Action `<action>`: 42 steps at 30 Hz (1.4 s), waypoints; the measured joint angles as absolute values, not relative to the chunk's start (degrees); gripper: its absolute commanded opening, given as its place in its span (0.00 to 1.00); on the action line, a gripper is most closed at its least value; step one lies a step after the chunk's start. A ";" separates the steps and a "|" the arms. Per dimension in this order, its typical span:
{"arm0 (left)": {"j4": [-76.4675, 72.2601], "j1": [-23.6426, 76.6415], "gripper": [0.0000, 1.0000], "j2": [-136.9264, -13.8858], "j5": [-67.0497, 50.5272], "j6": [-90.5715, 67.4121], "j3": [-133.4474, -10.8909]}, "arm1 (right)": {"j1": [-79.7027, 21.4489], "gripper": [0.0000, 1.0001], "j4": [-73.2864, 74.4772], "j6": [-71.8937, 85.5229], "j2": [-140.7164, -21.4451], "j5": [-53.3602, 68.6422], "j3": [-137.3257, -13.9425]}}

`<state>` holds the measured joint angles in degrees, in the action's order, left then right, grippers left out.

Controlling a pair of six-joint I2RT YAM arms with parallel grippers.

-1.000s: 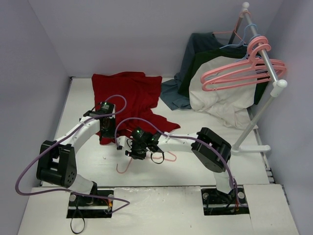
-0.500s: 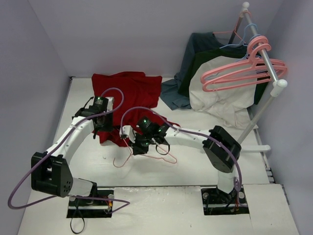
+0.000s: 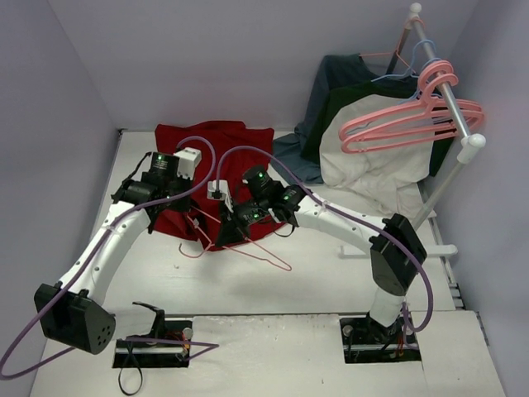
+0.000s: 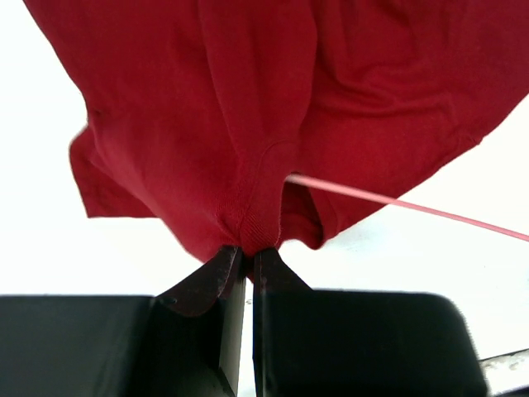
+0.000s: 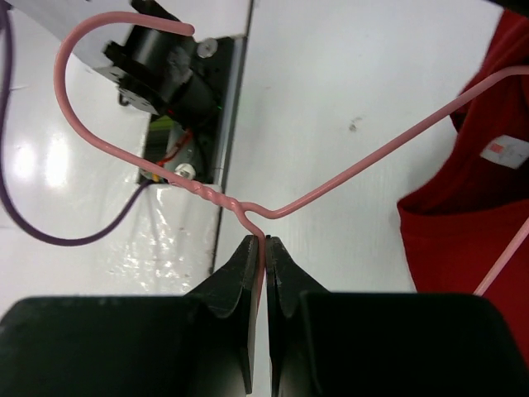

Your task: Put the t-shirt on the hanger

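The deep-red t-shirt (image 3: 216,142) lies spread at the back left of the table. Its near part (image 4: 273,99) is gathered and lifted. My left gripper (image 3: 175,208) (image 4: 248,252) is shut on the ribbed collar fold. The salmon-pink hanger (image 3: 266,254) (image 5: 347,186) is held off the table just right of that. My right gripper (image 3: 225,238) (image 5: 266,241) is shut on its wire directly below the twisted neck, with the hook (image 5: 66,99) pointing toward the arm bases. One hanger arm (image 4: 397,203) runs out from the collar fold. The white neck label (image 5: 504,151) shows.
A white clothes rack (image 3: 446,99) stands at the right, its foot (image 3: 430,248) on the table. It carries several pink hangers (image 3: 405,124) and a thin blue hanger (image 3: 405,70). A dark blue-grey garment (image 3: 302,157) and a cream-and-dark-green garment (image 3: 372,174) hang below.
Both arms have reached farther from their bases and risen. The right gripper has shut on the hanger and lifted it toward the shirt. The left gripper has raised the collar.
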<state>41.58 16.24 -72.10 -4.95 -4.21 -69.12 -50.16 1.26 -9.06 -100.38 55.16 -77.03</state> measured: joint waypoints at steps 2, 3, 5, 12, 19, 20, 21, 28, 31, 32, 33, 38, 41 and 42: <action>42.28 16.71 0.00 -71.39 -4.65 -2.78 -69.89 | -49.91 0.00 1.48 -8.32 -100.38 57.71 -78.15; 42.80 16.77 0.00 -71.00 -4.71 -1.86 -70.44 | -49.70 0.00 1.50 -7.88 -100.38 58.97 -78.73; 43.53 16.82 0.00 -69.89 -5.25 -0.35 -71.60 | -49.07 0.00 1.55 -7.23 -100.38 61.00 -79.84; 47.39 18.03 0.00 -66.49 -13.53 2.89 -80.67 | -45.87 0.00 1.59 -5.97 -100.38 66.45 -82.96; 50.31 18.70 0.00 -65.12 -24.80 2.97 -92.52 | -41.41 0.00 2.08 -4.39 -99.97 71.45 -88.41; 50.37 18.70 0.00 -64.75 -25.72 3.00 -93.61 | -41.01 0.00 2.10 -4.18 -99.76 72.02 -89.43; 50.36 18.70 0.00 -64.25 -26.17 3.07 -94.12 | -40.56 0.00 2.07 -4.02 -99.47 72.53 -90.28; 51.22 18.70 0.00 -62.86 -24.15 3.84 -86.39 | -39.56 0.00 1.82 -3.43 -96.64 75.99 -90.36; 51.32 18.70 0.00 -64.28 -22.51 3.33 -81.87 | -39.42 0.00 1.62 -3.72 -96.42 77.07 -86.90; 51.14 18.70 0.00 -64.98 -21.94 3.02 -80.29 | -39.42 0.00 1.73 -3.99 -96.45 77.46 -85.21; 51.18 18.70 0.00 -65.50 -21.47 2.76 -78.58 | -39.40 0.00 2.06 -4.19 -96.53 77.76 -83.68; 49.54 18.70 0.01 -64.74 -21.76 0.77 -74.29 | -39.65 0.00 2.34 -6.57 -98.85 79.72 -79.97; 47.62 18.70 0.04 -63.21 -22.22 -0.62 -73.05 | -39.79 0.00 2.32 -7.79 -99.85 80.77 -79.81; 46.79 18.70 0.05 -62.63 -22.49 -1.14 -72.52 | -39.79 0.00 2.31 -8.14 -100.05 81.11 -79.81</action>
